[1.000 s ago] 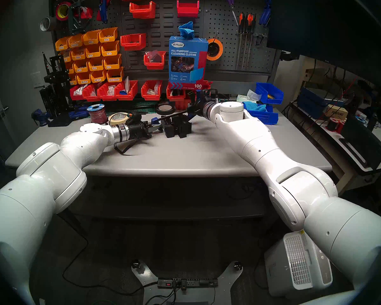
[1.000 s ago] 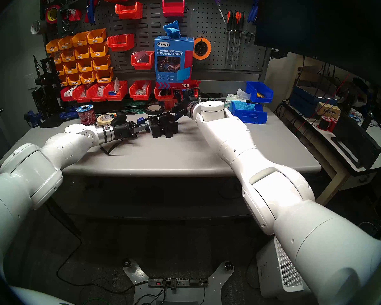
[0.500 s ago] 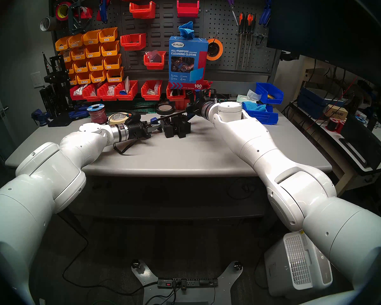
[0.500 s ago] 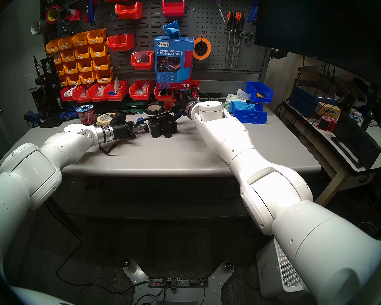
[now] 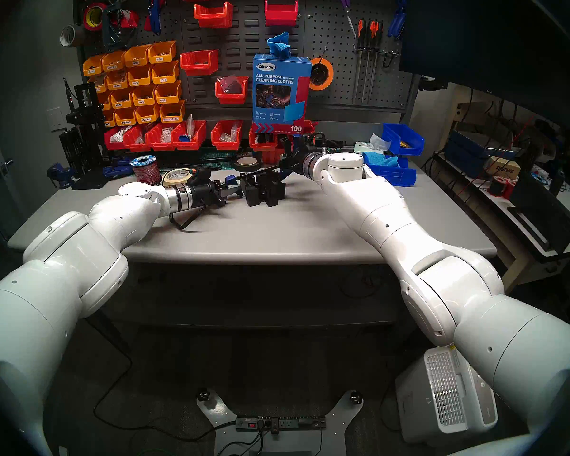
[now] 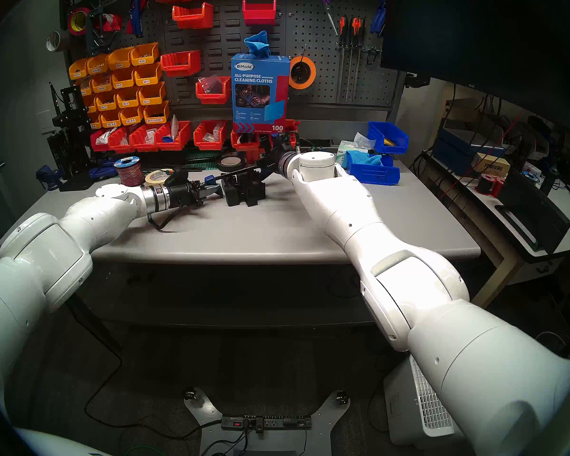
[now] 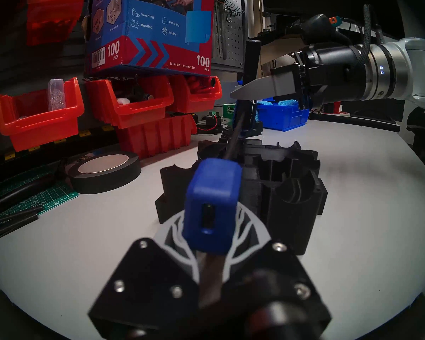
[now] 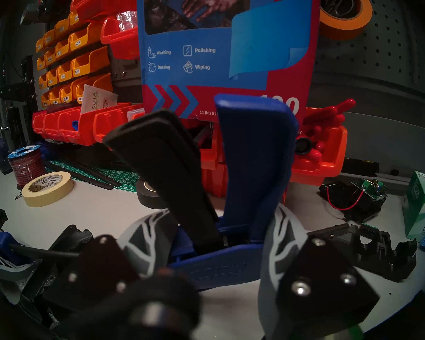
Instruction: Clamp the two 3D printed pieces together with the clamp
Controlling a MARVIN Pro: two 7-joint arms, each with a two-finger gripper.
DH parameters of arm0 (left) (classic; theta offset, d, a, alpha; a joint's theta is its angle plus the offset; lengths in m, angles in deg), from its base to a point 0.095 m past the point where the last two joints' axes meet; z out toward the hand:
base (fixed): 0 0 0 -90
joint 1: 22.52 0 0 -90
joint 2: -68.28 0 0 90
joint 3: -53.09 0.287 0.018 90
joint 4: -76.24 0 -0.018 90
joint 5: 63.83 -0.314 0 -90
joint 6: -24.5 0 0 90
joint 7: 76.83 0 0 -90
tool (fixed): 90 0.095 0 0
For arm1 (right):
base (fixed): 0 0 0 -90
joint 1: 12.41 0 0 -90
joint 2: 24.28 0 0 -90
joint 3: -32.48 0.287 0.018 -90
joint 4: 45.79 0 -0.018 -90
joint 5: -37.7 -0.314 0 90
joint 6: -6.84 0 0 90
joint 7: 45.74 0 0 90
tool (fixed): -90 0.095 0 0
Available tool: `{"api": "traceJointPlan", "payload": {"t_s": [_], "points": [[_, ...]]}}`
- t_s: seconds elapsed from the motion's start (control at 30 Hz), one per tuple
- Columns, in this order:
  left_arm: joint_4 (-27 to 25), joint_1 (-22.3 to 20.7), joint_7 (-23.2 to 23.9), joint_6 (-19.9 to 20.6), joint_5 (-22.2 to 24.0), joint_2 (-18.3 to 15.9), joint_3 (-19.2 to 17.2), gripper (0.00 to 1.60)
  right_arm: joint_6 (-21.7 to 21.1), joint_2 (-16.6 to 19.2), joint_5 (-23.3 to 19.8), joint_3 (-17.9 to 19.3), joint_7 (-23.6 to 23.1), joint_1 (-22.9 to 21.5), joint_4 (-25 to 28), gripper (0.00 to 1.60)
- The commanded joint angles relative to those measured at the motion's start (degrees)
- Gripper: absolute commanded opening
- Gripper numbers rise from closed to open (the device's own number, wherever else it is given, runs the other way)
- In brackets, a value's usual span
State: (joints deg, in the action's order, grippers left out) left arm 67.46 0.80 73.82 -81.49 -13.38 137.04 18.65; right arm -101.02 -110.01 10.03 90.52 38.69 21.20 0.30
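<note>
The clamp's thin black bar (image 5: 255, 173) runs slanted above the two 3D printed pieces (image 5: 265, 192), which stand side by side, touching, on the grey table (image 5: 277, 235). My left gripper (image 5: 231, 189) is shut on the clamp's blue end jaw (image 7: 212, 204), just left of the pieces (image 7: 292, 185). My right gripper (image 5: 283, 165) is shut on the clamp's blue handle (image 8: 255, 160) and black trigger (image 8: 172, 175), behind and to the right of the pieces. In the right wrist view its fingers (image 8: 277, 236) squeeze both. Whether the clamp's jaws touch the pieces is hidden.
A black tape roll (image 5: 247, 162), a cream tape roll (image 5: 175, 176) and a wire spool (image 5: 145, 170) lie behind the left gripper. Red bins (image 5: 191, 136) and the cleaning-cloth box (image 5: 282, 90) line the back. Blue bins (image 5: 392, 169) stand right. A low black notched part (image 8: 383, 253) lies nearby.
Almost nothing: both grippers stay shut on the clamp.
</note>
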Motion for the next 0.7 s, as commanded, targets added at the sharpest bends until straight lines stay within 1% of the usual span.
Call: {"api": "traceJointPlan", "payload": {"t_s": [0.0, 0.43, 0.67], "points": [[-0.3, -0.2, 0.4, 0.1, -0.2, 1.1, 0.3, 0.00, -3.3, -1.9, -1.9, -1.7, -3.0, 5.2, -1.7, 0.00], [-0.6, -4.0, 1.6, 0.8, 0.3, -0.8, -0.7, 0.00, -3.6, -1.6, -3.4, -1.6, -4.0, 5.3, -1.5, 0.00], [-0.6, -4.1, 2.2, 1.4, 0.2, -0.7, -1.0, 0.00, -3.7, -1.4, -4.6, -1.6, -4.5, 5.4, -1.6, 0.00]]}}
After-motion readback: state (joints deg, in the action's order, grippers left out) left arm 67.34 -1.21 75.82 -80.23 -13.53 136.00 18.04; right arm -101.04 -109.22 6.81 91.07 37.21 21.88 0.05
